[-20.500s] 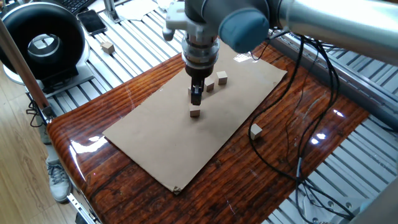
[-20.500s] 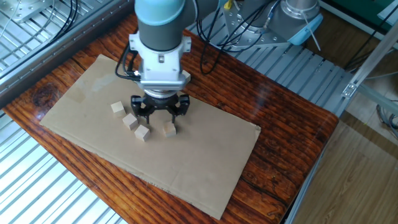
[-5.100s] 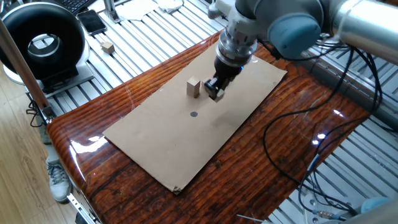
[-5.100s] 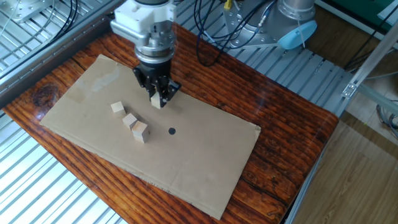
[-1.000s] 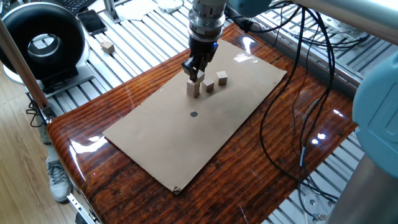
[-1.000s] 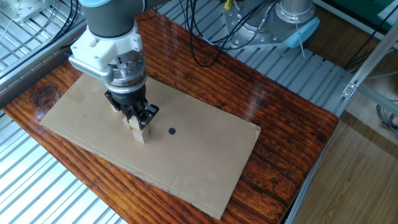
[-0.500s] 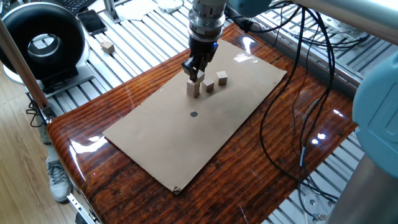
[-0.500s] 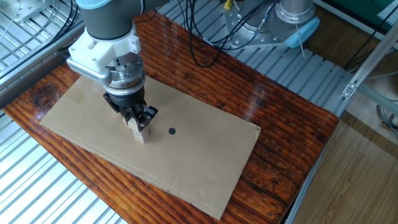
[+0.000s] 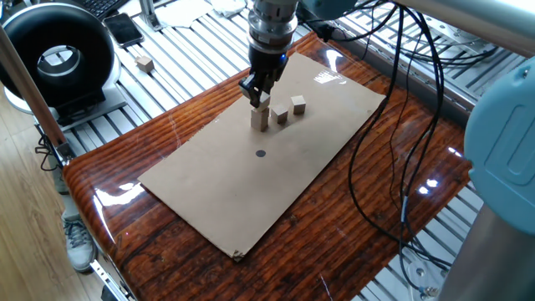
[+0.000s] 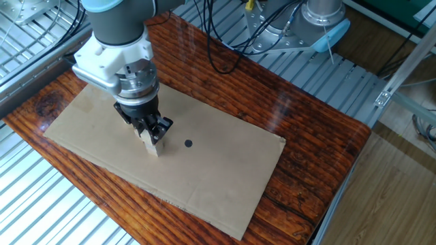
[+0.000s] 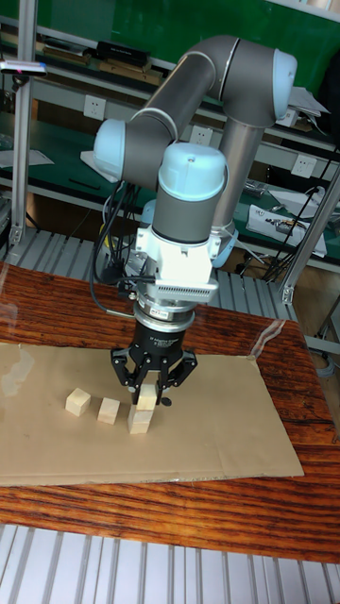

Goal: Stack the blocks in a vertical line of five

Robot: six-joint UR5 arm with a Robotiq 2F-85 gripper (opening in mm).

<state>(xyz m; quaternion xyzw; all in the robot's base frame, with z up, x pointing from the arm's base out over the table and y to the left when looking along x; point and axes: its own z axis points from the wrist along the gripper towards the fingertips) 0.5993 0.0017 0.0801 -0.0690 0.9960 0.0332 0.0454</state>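
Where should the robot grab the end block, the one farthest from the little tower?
From straight above: the end block lies flat on the cardboard with its top bare. Pinch the two side faces that do not face its neighbour block, which sits close beside it.

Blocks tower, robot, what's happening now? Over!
Gripper shut on top block, sitting on stack. Two loose blocks beside. Nothing in the way.

Tool [image 9: 260,97] over block stack [image 9: 262,119] (two blocks [image 9: 289,109] beside).
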